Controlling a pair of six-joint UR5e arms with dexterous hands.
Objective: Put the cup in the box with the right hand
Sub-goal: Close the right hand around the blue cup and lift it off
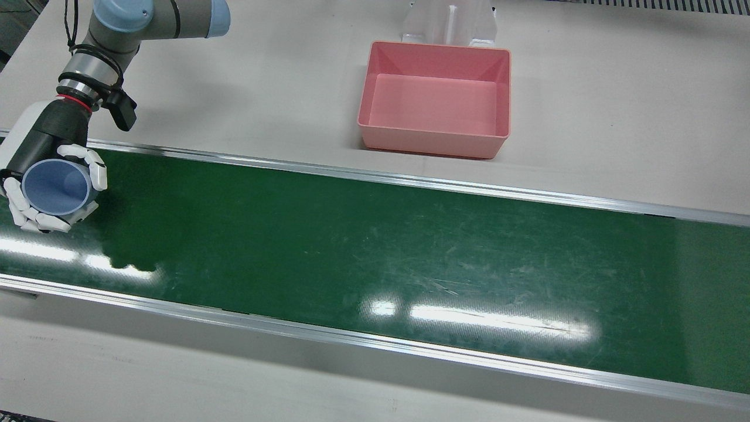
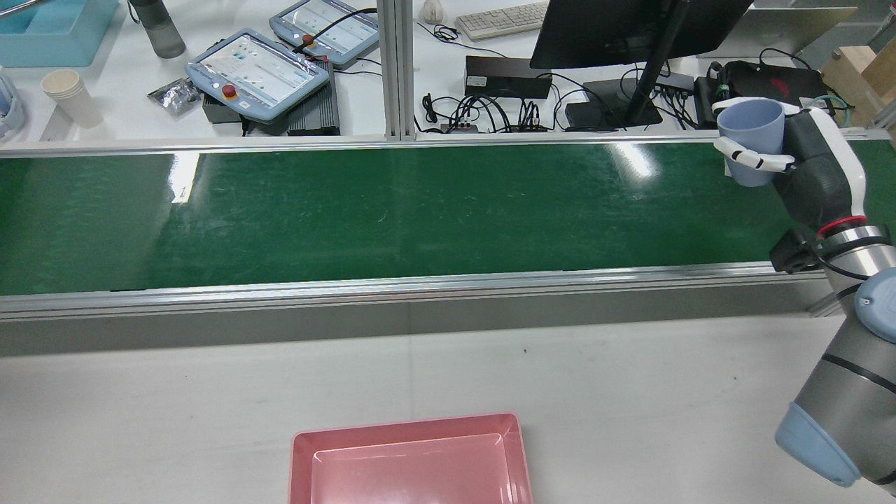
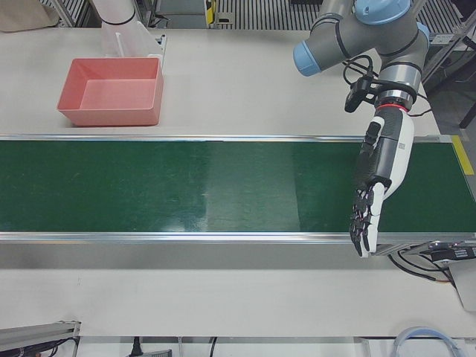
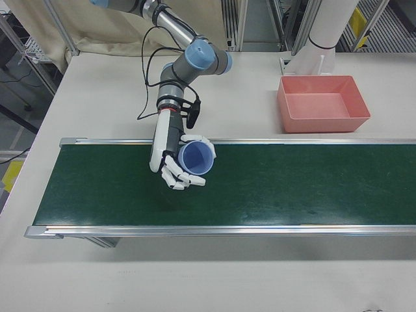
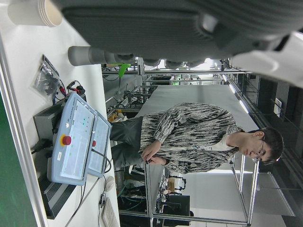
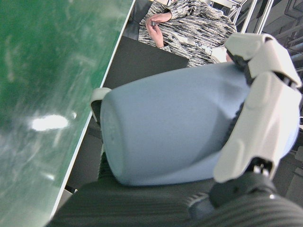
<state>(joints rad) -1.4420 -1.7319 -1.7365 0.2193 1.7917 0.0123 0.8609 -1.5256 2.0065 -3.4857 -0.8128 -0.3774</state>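
Note:
My right hand [image 1: 41,170] is shut on a light blue cup [image 1: 55,186], holding it upright above the green conveyor belt [image 1: 375,246] at its right end. The cup also shows in the rear view [image 2: 752,136], the right-front view [image 4: 195,158] and close up in the right hand view [image 6: 175,132], with white fingers [image 6: 258,118] wrapped round it. The pink box [image 1: 436,97] stands open and empty on the white table beyond the belt, far from the cup. My left hand [image 3: 374,193] hangs open, fingers straight, over the belt's other end.
A clear plastic stand [image 1: 448,23] is just behind the box. Aluminium rails [image 1: 375,176] edge the belt. Across the belt sit teach pendants [image 2: 255,66], a monitor [image 2: 630,28], cables and a paper cup stack [image 2: 63,94]. A person [image 5: 199,137] stands by the station.

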